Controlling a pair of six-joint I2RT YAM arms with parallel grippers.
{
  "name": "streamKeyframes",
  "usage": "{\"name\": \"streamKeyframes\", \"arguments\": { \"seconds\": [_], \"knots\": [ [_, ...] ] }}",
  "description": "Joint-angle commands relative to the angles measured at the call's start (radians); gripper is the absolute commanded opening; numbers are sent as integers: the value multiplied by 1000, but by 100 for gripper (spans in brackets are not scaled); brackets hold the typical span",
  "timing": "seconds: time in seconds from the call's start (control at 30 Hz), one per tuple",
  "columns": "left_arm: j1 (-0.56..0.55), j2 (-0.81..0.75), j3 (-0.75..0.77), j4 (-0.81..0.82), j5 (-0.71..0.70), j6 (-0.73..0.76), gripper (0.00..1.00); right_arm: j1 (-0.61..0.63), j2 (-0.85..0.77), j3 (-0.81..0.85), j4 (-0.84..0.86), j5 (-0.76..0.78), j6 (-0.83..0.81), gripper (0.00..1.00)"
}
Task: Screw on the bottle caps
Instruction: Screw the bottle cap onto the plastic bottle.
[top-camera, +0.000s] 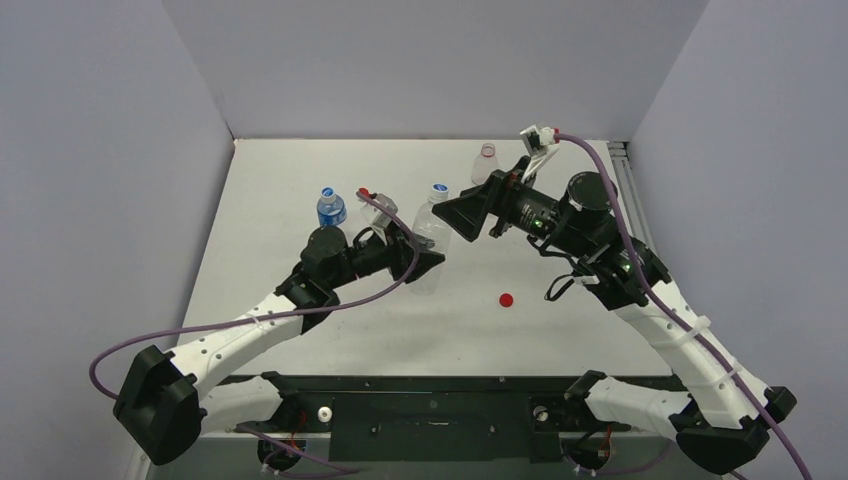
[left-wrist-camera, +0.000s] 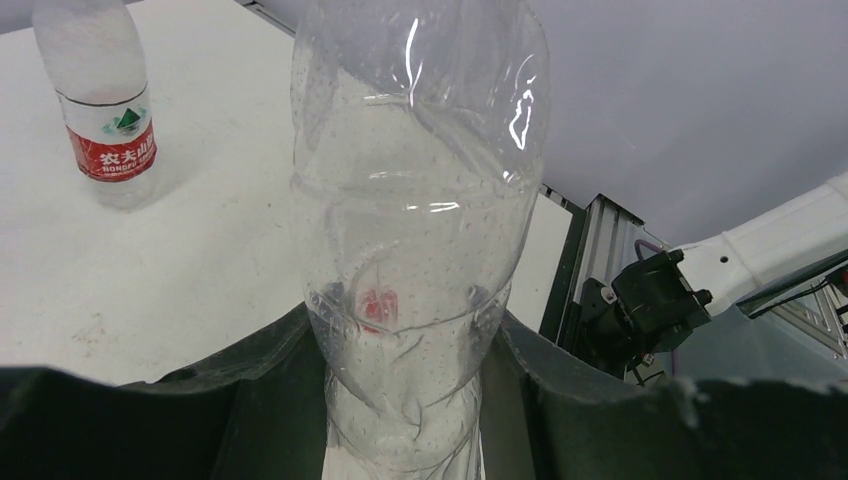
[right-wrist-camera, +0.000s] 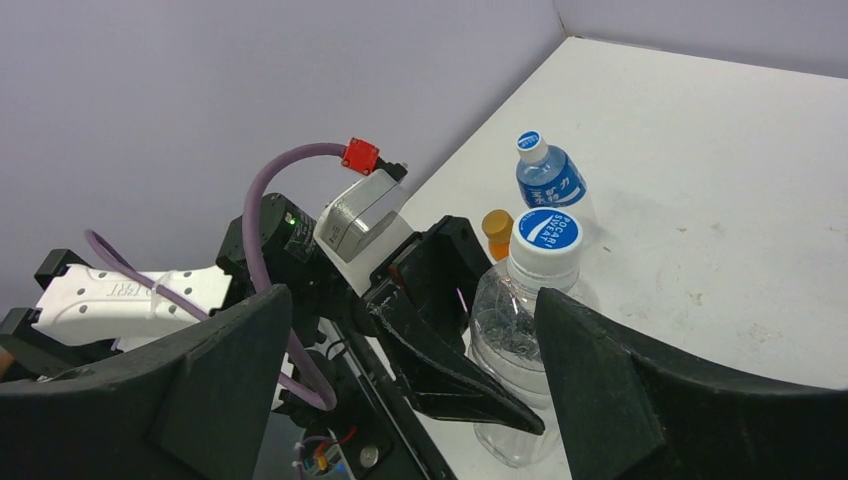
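Observation:
My left gripper (top-camera: 424, 260) (left-wrist-camera: 405, 405) is shut on the lower body of a clear bottle (top-camera: 431, 240) (left-wrist-camera: 415, 200) (right-wrist-camera: 520, 340), holding it upright. A blue-and-white cap (top-camera: 438, 188) (right-wrist-camera: 548, 232) sits on its neck. My right gripper (top-camera: 455, 212) (right-wrist-camera: 412, 310) is open and hangs close to the right of that cap, its fingers wide apart and touching nothing. A red cap (top-camera: 506, 299) lies loose on the table, and shows blurred through the bottle (left-wrist-camera: 378, 305). Behind stands an orange-capped bottle (right-wrist-camera: 497, 222).
A blue-labelled bottle (top-camera: 331, 209) (right-wrist-camera: 550, 182) with its own blue-and-white cap stands at the back left. An uncapped bottle with a red label (top-camera: 485, 162) (left-wrist-camera: 100, 110) stands at the back. Grey walls close three sides of the table (top-camera: 560, 330).

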Motion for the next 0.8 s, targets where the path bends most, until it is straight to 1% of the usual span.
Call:
{"name": "streamKeyframes", "arguments": {
  "seconds": [0.0,0.17,0.27,0.37,0.6,0.77],
  "knots": [
    [8,-45,37,7,18,27,0,-4,-29,2,-2,48,-35,86],
    [5,-67,44,31,91,14,0,-11,16,38,12,57,-33,86],
    [1,-74,34,84,122,-14,0,-9,56,73,35,53,-27,86],
    [-7,-75,35,105,147,-28,0,-7,97,95,70,40,-14,87],
    [-25,-49,48,129,173,-32,0,39,177,157,88,33,-19,87],
    [-31,-32,51,138,172,-35,0,64,194,164,99,28,-18,87]
  ]
}}
